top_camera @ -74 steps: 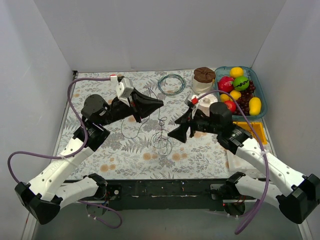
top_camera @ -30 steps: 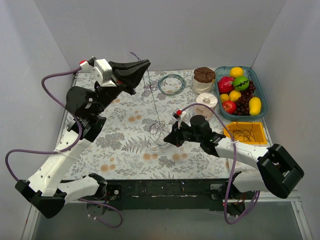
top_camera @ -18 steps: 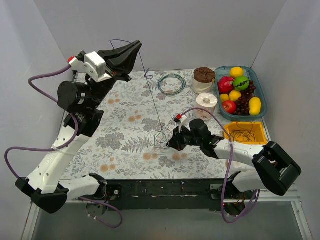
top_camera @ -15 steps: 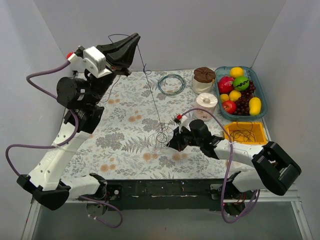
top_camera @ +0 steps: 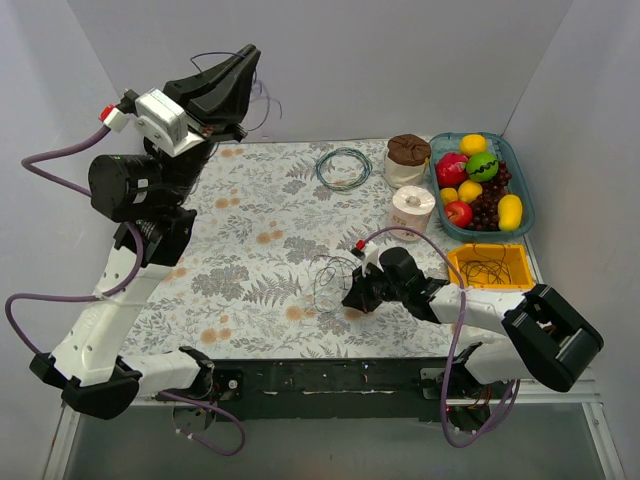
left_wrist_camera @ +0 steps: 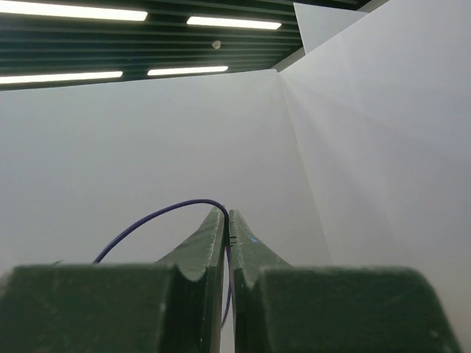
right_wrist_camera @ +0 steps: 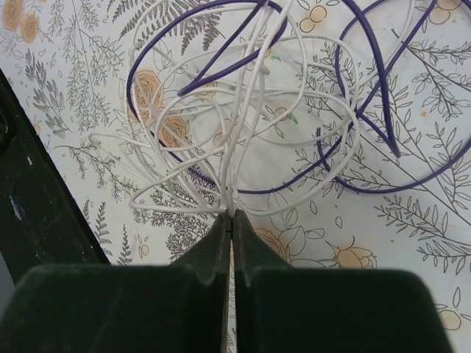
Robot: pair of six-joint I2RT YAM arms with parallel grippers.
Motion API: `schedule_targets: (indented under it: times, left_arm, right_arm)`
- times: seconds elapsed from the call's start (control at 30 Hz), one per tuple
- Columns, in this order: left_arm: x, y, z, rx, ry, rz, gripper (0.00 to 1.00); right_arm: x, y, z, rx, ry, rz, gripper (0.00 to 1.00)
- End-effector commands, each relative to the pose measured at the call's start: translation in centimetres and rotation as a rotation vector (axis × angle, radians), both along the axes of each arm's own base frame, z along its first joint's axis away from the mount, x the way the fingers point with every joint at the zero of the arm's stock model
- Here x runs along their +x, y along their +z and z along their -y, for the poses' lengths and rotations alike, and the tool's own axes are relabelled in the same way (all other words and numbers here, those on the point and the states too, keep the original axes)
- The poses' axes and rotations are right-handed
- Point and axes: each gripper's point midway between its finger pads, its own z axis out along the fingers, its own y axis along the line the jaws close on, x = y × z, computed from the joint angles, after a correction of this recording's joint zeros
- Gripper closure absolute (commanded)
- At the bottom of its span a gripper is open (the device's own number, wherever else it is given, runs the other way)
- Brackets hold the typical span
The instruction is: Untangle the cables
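Note:
My left gripper (top_camera: 243,62) is raised high near the back wall and is shut on a thin purple cable (left_wrist_camera: 157,215). Its loose loops (top_camera: 261,103) hang beside the fingers (left_wrist_camera: 206,243). Low on the floral mat, my right gripper (top_camera: 350,298) is shut on a strand of the white cable tangle (right_wrist_camera: 246,132). That tangle (top_camera: 331,280) lies just left of its tips. Purple loops (right_wrist_camera: 383,140) still thread through the white strands. I cannot tell whether they belong to the lifted cable.
A green-blue coiled cable (top_camera: 343,167) lies at the back of the mat. A white roll (top_camera: 413,207) and a brown-lidded jar (top_camera: 408,155) stand at the right. Beyond them are a fruit tray (top_camera: 528,222) and an orange bin (top_camera: 512,252) holding thin cables.
The left gripper has climbed higher and to the left, drawing the purple cable up off the mat. The right gripper slid slightly nearer and closed on the tangle.

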Motion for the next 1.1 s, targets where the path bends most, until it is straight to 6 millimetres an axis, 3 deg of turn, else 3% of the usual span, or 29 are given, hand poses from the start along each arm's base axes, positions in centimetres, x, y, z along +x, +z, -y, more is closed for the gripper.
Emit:
schedule_targets:
  times: [0.0,0.03,0.07,0.1,0.13,0.17,0.27,0.43,0.47,0.67,0.83,1.07]
  left_arm:
    - [0.5,-2.4,0.7,0.049,-0.023,-0.068,1.0]
    - [0.3,-2.8,0.8,0.056,-0.035,-0.078,1.0]
    - [0.6,-3.7,1.2,0.064,-0.057,-0.112,1.0]
    - [0.8,-4.8,1.7,0.084,-0.077,-0.136,1.0]
    - [0.7,-5.4,1.9,0.092,-0.092,-0.153,1.0]
    - [0.9,-6.3,2.4,0.102,-0.116,-0.19,1.0]
    - [0.8,-8.5,3.4,0.14,-0.174,-0.252,1.0]
    - [-0.5,-11.5,5.0,0.183,-0.318,-0.346,1.0]
    - [-0.5,-12.6,5.5,0.201,-0.343,-0.373,1.0]
    - [-2.3,-15.0,6.8,0.244,-0.488,-0.45,1.0]
    - [-2.5,-15.9,7.2,0.251,-0.522,-0.478,1.0]
    - [-3.1,-16.8,7.7,0.262,-0.572,-0.504,1.0]
  right_arm:
    - [0.8,2.9,-0.6,0.031,0.009,0.072,0.99]
    - [0.9,3.1,-0.4,0.018,0.005,0.076,0.95]
    - [1.1,3.9,-0.5,0.023,0.007,0.095,0.74]
    - [1.6,6.0,-0.8,0.049,0.018,0.15,0.64]
    - [1.6,6.5,-0.6,0.038,0.019,0.157,0.57]
    - [1.8,7.6,-0.7,0.042,0.025,0.179,0.41]
    - [2.5,12.1,-0.4,0.049,0.03,0.283,0.22]
    - [2.8,21.1,0.1,0.133,0.042,0.494,0.16]
    - [2.6,22.3,0.2,0.147,0.05,0.514,0.16]
    - [1.2,30.8,-0.6,0.307,0.119,0.645,0.2]
    - [1.2,34.4,-0.7,0.374,0.112,0.72,0.22]
    - [1.7,36.6,-2.8,0.466,0.126,0.706,0.19]
